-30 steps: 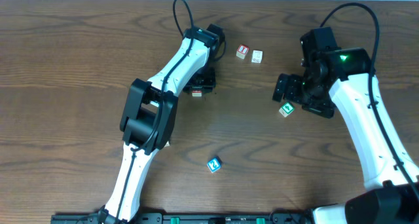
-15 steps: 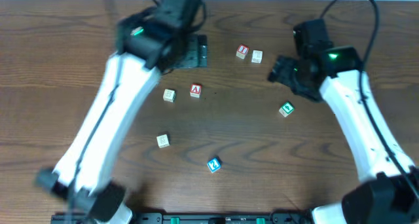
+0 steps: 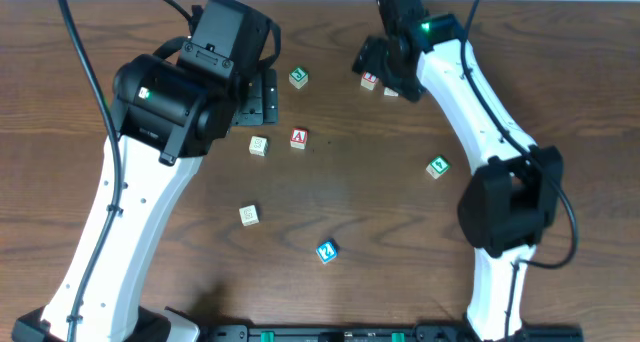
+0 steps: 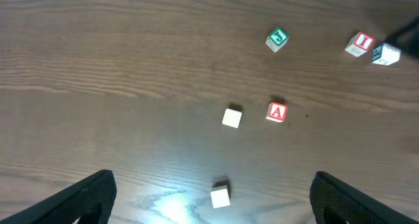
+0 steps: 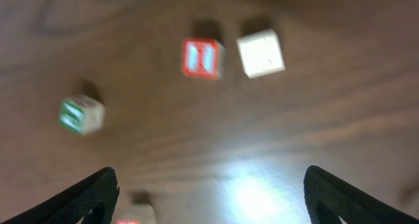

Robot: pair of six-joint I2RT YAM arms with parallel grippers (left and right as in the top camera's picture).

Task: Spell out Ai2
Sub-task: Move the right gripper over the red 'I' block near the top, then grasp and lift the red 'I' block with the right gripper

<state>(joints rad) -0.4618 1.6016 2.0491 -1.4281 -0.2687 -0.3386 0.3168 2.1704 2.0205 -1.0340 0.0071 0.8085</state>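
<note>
1. Dark wood-grain bench [image 3: 380,212] fills all three views. The cubes lie loose and scattered on it, and nothing is lined up yet.
2. The right hand [image 5: 211,173] hovers with its fingers spread apart and nothing between them. I judge it is open because it is lining up a pick.
3. Just ahead of that hand sits the red I cube [image 5: 200,58]. A plain pale cube [image 5: 260,53] is just beside it, with only a sliver of bench between them. That neighbour is why I would come down squarely over the I, so a finger does not drag both.
4. The left hand [image 4: 213,177] is also spread wide and empty, held high so its camera takes in most of the cubes.
5. Almost under the left hand lies a nearer pale cube [image 4: 220,196]. Further ahead is the red A cube [image 4: 277,112], with a third pale cube [image 4: 232,117] near it.
6. Beyond the A is the green J cube [image 4: 277,38], which is not wanted.
7. The blue 2 cube [image 3: 327,251] is farthest, well apart from both hands and out of both wrist views. A second green cube [image 3: 437,166] sits off alone.
</note>
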